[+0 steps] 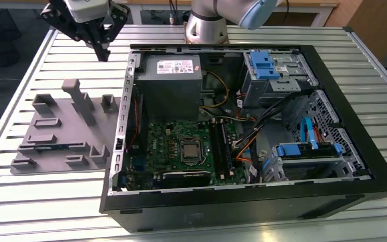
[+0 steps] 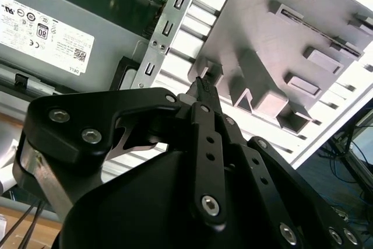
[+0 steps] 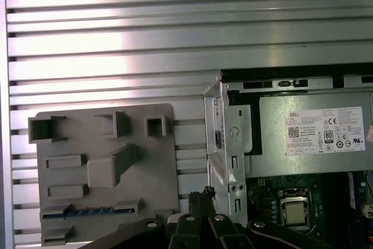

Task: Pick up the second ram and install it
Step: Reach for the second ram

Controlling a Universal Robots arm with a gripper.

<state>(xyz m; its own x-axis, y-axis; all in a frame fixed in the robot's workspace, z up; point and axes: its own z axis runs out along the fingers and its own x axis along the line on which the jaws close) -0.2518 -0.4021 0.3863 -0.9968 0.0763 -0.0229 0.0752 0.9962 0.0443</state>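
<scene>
The claw (image 1: pixel 103 54) hangs over the ribbed metal table (image 1: pixel 46 201) at the exterior view's far left. It sits above the far edge of the tray and just outside the case's corner. Its black, bolt-studded fingers taper to one narrow point, pressed together with nothing between them, and both wrist views show the same pinched tip (image 2: pixel 202 83) (image 3: pixel 205 192).

Below it lies the gray plastic holder tray (image 1: pixel 69 126), a flat matte slab with blocky rectangular pockets and one tall upright fin. The second ram (image 1: pixel 51 146) rests on edge in a long slot near the tray's front, well apart from the claw. In the first wrist view it shows as a thin blue strip (image 3: pixel 87 211) sunk between gray walls.

To the right of the tray stands the black computer case (image 1: pixel 247 201), laid on its side with the panel off. Its bare steel frame edge is punched with small slots. Inside at the back sits the boxy gray power supply (image 1: pixel 170 80), smooth sheet metal with a white label. In front of it lies the green motherboard (image 1: pixel 159 146), which carries a square, shiny processor socket (image 1: pixel 190 150). A tangle of black, yellow and orange cables (image 1: pixel 247 141) runs to its right.

Further right are perforated metal drive cages, one with a blue plastic latch (image 1: pixel 266 65) at the back. A second blue bracket (image 1: pixel 308 149) sits nearer the front. The arm's rounded silver base (image 1: pixel 205 25) stands on the table behind the case.
</scene>
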